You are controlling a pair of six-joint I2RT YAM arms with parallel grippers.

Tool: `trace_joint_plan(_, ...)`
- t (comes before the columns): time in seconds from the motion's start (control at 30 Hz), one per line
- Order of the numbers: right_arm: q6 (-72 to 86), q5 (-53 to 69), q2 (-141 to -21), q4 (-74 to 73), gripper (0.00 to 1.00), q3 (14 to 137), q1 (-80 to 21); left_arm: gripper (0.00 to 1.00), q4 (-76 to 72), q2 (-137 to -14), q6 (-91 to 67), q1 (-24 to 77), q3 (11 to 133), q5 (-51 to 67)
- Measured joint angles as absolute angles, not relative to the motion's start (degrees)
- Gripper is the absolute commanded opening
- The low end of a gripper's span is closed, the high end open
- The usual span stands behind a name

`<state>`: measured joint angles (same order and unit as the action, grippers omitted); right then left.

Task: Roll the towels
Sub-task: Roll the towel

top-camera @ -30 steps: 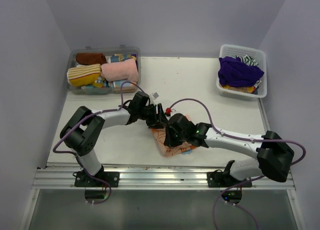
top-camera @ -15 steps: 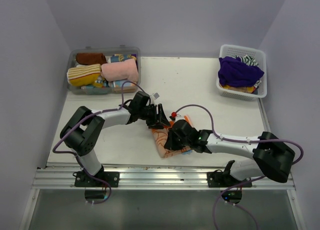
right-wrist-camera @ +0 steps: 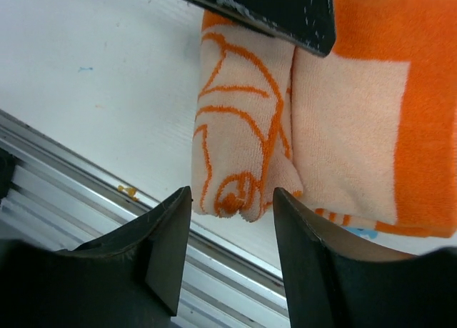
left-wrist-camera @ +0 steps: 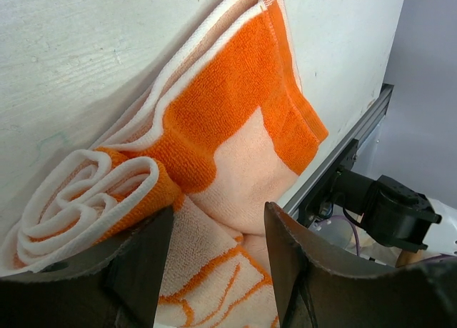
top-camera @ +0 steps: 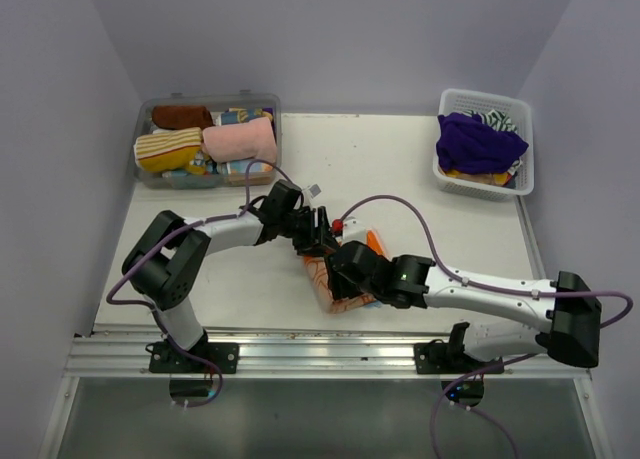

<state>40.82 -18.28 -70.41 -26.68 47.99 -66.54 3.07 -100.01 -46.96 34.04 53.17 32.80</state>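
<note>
1 orange-and-cream terry towel (top-camera: 322, 281) (left-wrist-camera: 235, 121) (right-wrist-camera: 243, 128), part rolled with a flat orange-edged flap beside the roll, lies on the white table (top-camera: 400, 169) near the middle of the aluminium rail (top-camera: 300, 354) (right-wrist-camera: 57, 185). Over the roll end nearest that rail, right gripper (top-camera: 345, 269) (right-wrist-camera: 232, 192), fingers part open, holding nothing. On the towel's side away from the rail, left gripper (top-camera: 318, 234) (left-wrist-camera: 218, 221), 2 fingers part open astride the cloth, no grip seen.

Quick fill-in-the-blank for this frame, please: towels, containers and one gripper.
1. The half-rolled towel is cream and ____.
2. The purple towel lies in the white ____.
3. In the clear bin, the striped roll beside the pink roll is ____.
4. The right gripper stands ____ at the half-rolled towel's end.
Missing: orange; basket; yellow; open.
</note>
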Motion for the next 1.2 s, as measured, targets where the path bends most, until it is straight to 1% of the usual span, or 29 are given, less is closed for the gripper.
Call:
trace_joint_plan(0.07, 39.53, -21.21, -71.29, -28.56, 0.49, 50.41, -68.07, 0.59, 3.27, -100.03, -46.81, 34.11, 53.21, 32.8)
trace_joint_plan(0.2, 36.32, -26.26, -76.2, -30.81, 0.47, 55.68, -71.5, 0.59, 3.38, -100.03, -46.7, 34.15, 53.25, 32.77)
trace_joint_plan(0.33, 32.77, -27.46, -81.03, -30.26, 0.47, 58.61, -74.5, 0.59, 3.46, -100.03, -46.68, 34.15, 53.28, 32.77)
trace_joint_plan(0.5, 30.79, -28.1, -84.25, -29.41, 0.49, 58.81, -74.83, 0.59, 3.81, -100.03, -46.68, 34.15, 53.47, 32.71)
trace_joint_plan(0.57, 30.74, -28.84, -85.97, -29.32, 0.52, 58.81, -74.59, 0.59, 4.01, -100.03, -46.68, 34.15, 53.58, 32.6)
trace_joint_plan(0.73, 30.85, -30.63, -90.26, -29.39, 0.56, 58.78, -74.41, 0.59, 4.19, -100.03, -46.63, 34.15, 53.65, 32.53)
trace_joint_plan(0.87, 31.51, -31.97, -93.54, -29.19, 0.66, 58.78, -74.28, 0.6, 4.89, -100.03, -46.22, 34.15, 54.02, 32.34)
trace_joint_plan(0.97, 32.18, -32.6, -94.89, -27.9, 0.66, 57.74, -74.24, 0.6, 5.43, -100.01, -45.91, 34.17, 54.28, 32.12)
trace_joint_plan(1.0, 32.47, -32.97, -95.11, -27.51, 0.68, 57.39, -74.24, 0.6, 5.48, -100.01, -45.89, 34.17, 54.3, 32.1)
trace_joint_plan(1.13, 33.5, -34.26, -96.33, -25.45, 0.68, 56.25, -74.22, 0.6, 5.58, -100.01, -45.89, 34.17, 54.39, 32.05)
trace_joint_plan(1.17, 33.65, -34.79, -96.62, -24.84, 0.67, 55.92, -74.22, 0.6, 5.63, -100.01, -45.87, 34.17, 54.43, 32.03)
trace_joint_plan(1.2, 33.74, -35.2, -96.88, -24.36, 0.61, 55.57, -74.22, 0.6, 5.67, -100.01, -45.87, 34.17, 54.5, 32.03)
